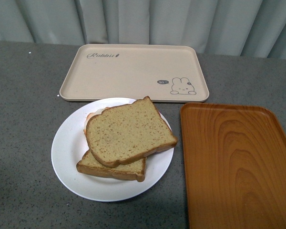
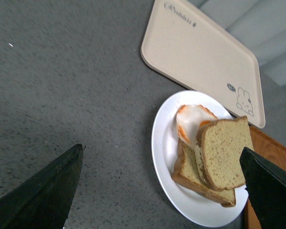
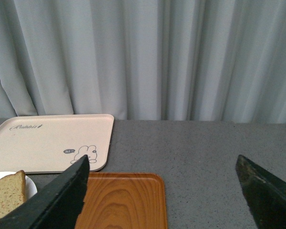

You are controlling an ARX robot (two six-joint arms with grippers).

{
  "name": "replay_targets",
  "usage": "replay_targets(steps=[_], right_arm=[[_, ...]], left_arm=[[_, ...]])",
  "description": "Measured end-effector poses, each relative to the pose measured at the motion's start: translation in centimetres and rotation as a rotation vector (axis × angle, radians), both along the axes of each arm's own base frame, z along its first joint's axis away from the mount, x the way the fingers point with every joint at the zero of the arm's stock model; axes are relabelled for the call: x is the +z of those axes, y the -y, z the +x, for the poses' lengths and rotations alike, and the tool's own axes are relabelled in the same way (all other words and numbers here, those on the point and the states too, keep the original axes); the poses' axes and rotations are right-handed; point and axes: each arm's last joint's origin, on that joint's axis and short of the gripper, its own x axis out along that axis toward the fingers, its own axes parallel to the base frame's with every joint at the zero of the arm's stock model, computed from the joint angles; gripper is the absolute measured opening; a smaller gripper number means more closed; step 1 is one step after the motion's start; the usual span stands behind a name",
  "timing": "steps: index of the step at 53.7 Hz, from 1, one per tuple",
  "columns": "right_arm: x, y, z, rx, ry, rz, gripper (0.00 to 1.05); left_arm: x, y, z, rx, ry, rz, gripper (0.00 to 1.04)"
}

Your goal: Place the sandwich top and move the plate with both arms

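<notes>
The sandwich top (image 1: 128,131) lies skewed on a lower bread slice (image 1: 109,168) on the round white plate (image 1: 66,152); a strip of fried egg (image 2: 190,121) peeks out from under it. Neither arm shows in the front view. In the left wrist view my left gripper (image 2: 162,155) hangs open above the table, its black fingers (image 2: 43,191) wide apart, with the plate (image 2: 164,143) and sandwich top (image 2: 224,152) between and beyond them. My right gripper (image 3: 162,164) is open too, high over the orange tray (image 3: 124,200), with only the sandwich top's corner (image 3: 7,191) visible.
A beige rabbit-marked tray (image 1: 133,71) lies behind the plate. An orange wood-grain tray (image 1: 233,162) lies just right of the plate, nearly touching it. Grey curtains (image 1: 181,21) close the back. Grey tabletop (image 1: 24,124) stretches left of the plate.
</notes>
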Motion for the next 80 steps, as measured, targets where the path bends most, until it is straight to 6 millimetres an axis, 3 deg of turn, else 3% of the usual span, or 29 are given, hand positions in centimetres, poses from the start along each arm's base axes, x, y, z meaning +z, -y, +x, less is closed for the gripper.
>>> replay_targets(steps=[3, 16, 27, 58, 80], right_arm=[[0.0, 0.0, 0.0, 0.000, 0.000, 0.001, 0.98], [0.0, 0.0, 0.0, 0.000, 0.000, 0.000, 0.96], [0.0, 0.0, 0.0, 0.000, 0.000, 0.000, 0.96], [0.0, 0.0, 0.0, 0.000, 0.000, 0.001, 0.96], [0.0, 0.0, 0.0, 0.000, 0.000, 0.001, 0.96]], left_arm=[[-0.6, -0.2, 1.1, -0.049, -0.035, -0.040, 0.98], [-2.8, -0.6, 4.6, -0.099, -0.133, -0.172, 0.98], [-4.5, 0.6, 7.0, -0.123, -0.156, -0.243, 0.98], [-10.0, 2.3, 10.1, -0.156, -0.310, -0.420, 0.98], [-11.5, 3.7, 10.8, -0.093, -0.365, -0.505, 0.98]])
